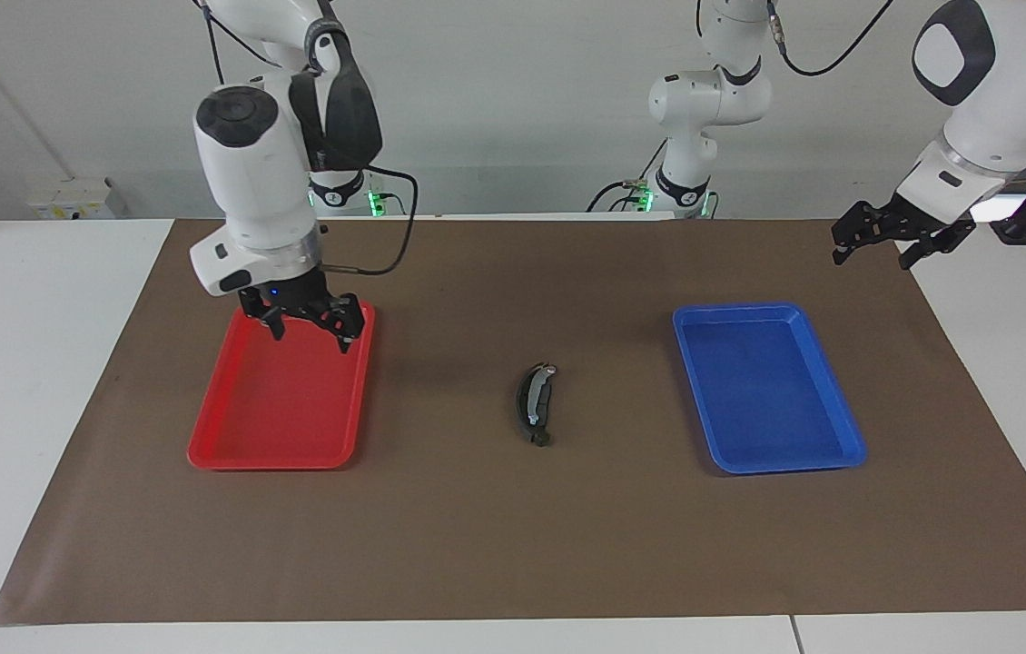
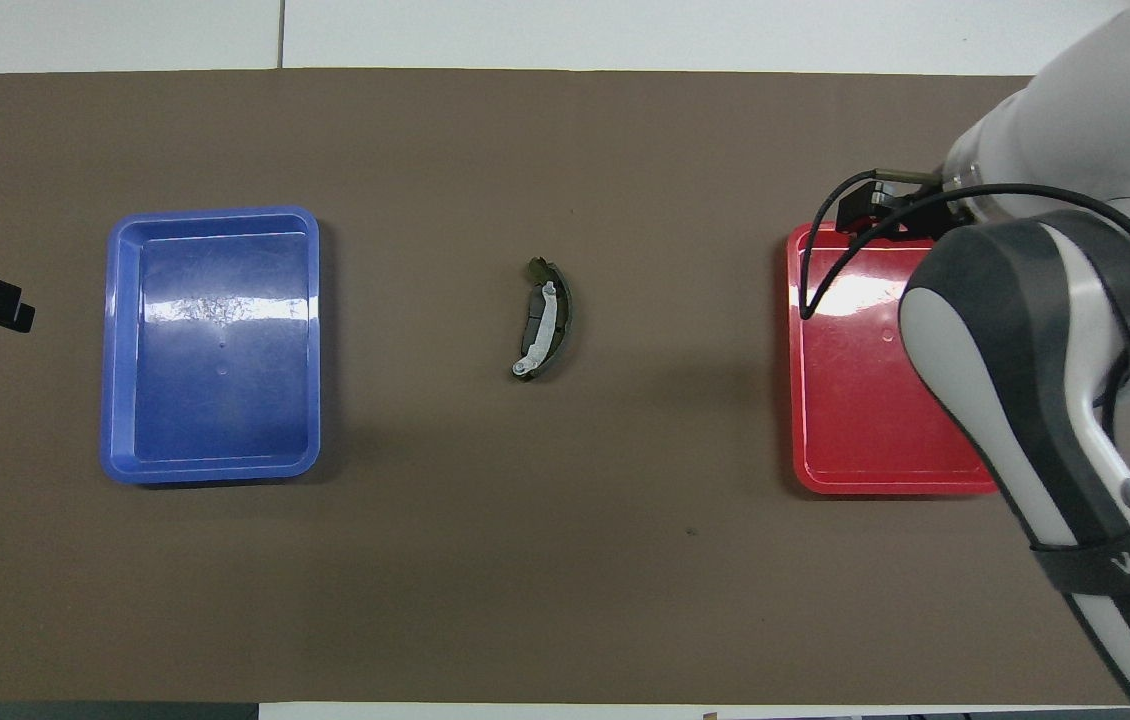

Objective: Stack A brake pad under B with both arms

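brake shoe b (image 1: 535, 404) lies stacked on the counter (image 1: 477, 527); right end effector (image 1: 306, 320) spread, empty, over red tray (image 1: 204, 450); left end effector (image 1: 899, 238) spread, empty, waiting.

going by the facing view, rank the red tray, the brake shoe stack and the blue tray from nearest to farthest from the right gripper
1. Red tray: the open right gripper hangs over its end farther from the robots.
2. Brake shoe stack: on the mat, mid-table between the two trays.
3. Blue tray: toward the left arm's end, where the left gripper waits open.
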Available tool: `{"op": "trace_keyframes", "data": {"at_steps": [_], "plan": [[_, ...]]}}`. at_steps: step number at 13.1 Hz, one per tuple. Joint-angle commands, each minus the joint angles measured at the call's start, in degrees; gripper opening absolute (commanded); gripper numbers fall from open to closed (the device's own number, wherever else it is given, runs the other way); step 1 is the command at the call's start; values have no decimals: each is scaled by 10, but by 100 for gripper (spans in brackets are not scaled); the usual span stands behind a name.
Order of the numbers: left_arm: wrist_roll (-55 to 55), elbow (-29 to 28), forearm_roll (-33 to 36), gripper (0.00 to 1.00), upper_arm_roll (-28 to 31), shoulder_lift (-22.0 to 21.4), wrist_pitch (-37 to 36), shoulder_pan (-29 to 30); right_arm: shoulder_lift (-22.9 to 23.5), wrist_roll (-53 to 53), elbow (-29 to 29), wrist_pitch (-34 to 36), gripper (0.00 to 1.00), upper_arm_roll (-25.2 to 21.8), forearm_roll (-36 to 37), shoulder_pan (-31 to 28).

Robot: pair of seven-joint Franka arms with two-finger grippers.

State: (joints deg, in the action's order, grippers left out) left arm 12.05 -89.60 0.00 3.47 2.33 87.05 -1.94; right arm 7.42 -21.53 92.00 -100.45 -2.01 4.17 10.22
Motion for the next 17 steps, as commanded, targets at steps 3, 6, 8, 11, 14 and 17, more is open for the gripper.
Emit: {"op": "trace_keyframes", "data": {"at_steps": [3, 6, 8, 11, 14, 17], "plan": [[2, -2, 10, 100, -4, -2, -6, 4, -74, 100, 49, 38, 100, 10, -21, -77], [2, -2, 10, 100, -4, -2, -6, 4, -97, 132, 49, 92, 100, 10, -36, -112], [2, -2, 10, 100, -4, -2, -6, 4, -102, 130, 29, 115, 100, 12, -33, -108], [2, -2, 10, 100, -4, -2, -6, 4, -94, 141, -8, 140, 100, 17, -30, -107], [2, -2, 10, 100, -4, -2, -6, 4, -82, 147, -29, 145, 100, 19, -34, -107], [2, -2, 10, 100, -4, -2, -6, 4, -84, 208, -31, 150, 100, 20, -30, -107]]}}
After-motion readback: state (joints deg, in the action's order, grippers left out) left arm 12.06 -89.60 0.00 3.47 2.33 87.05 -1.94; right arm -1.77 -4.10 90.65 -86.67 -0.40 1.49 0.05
